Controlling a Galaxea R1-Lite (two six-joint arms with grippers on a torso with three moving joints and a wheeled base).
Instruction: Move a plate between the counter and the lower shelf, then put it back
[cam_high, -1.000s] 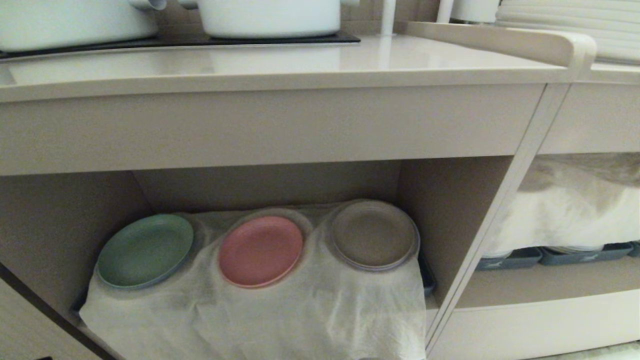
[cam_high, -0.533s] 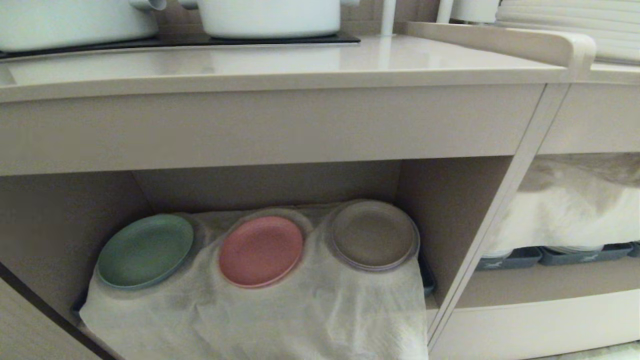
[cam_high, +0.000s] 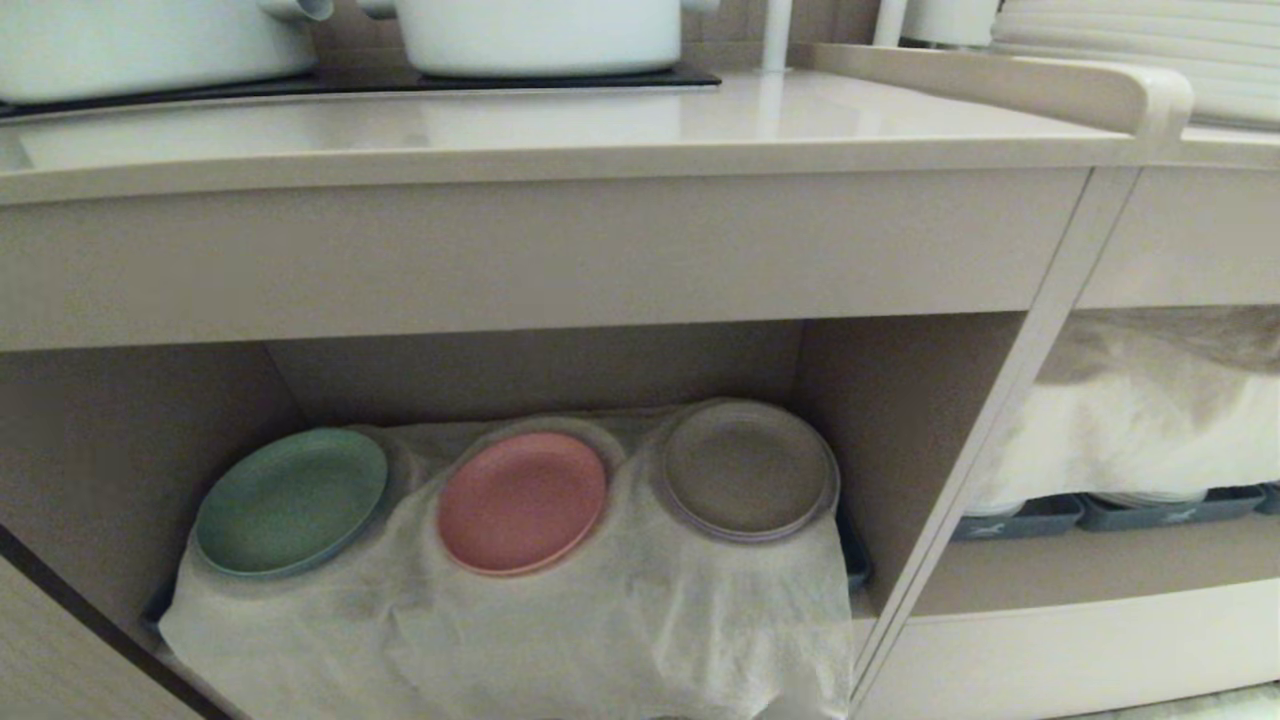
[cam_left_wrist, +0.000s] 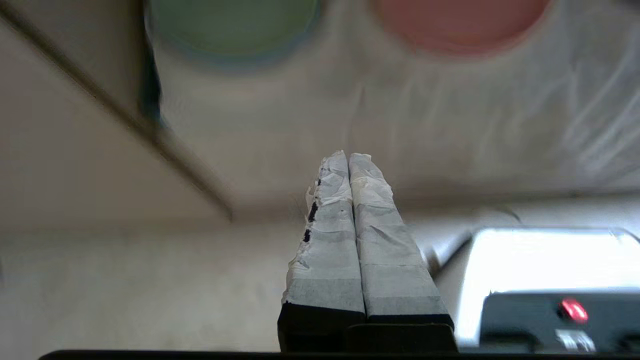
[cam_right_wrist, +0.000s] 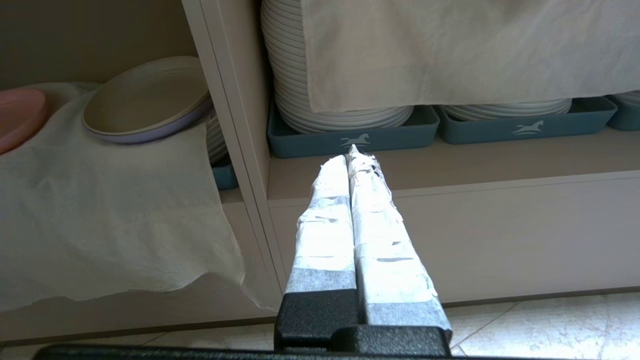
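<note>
Beige cabinetry fills the scene, the counter (cam_high: 600, 125) above and the lower shelf (cam_high: 900, 400) below, its floor under wrinkled white cloth (cam_high: 600, 620); neither arm shows from the head camera; the plate (cam_left_wrist: 460, 25), cut off at the frame edge and blurred, lies on the cloth ahead of the left gripper (cam_left_wrist: 348, 157), beside a green plate (cam_left_wrist: 235, 25); that gripper hangs before the cloth's front, fingers pressed together on nothing; the right gripper (cam_right_wrist: 352, 152), likewise closed and empty, points at a blue tray (cam_right_wrist: 350, 135) in the neighbouring compartment.

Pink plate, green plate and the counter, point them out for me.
pink plate (cam_high: 521, 500), head view, centre of its face
green plate (cam_high: 291, 500), head view, centre of its face
counter (cam_high: 560, 125), head view, bare glossy top
</note>
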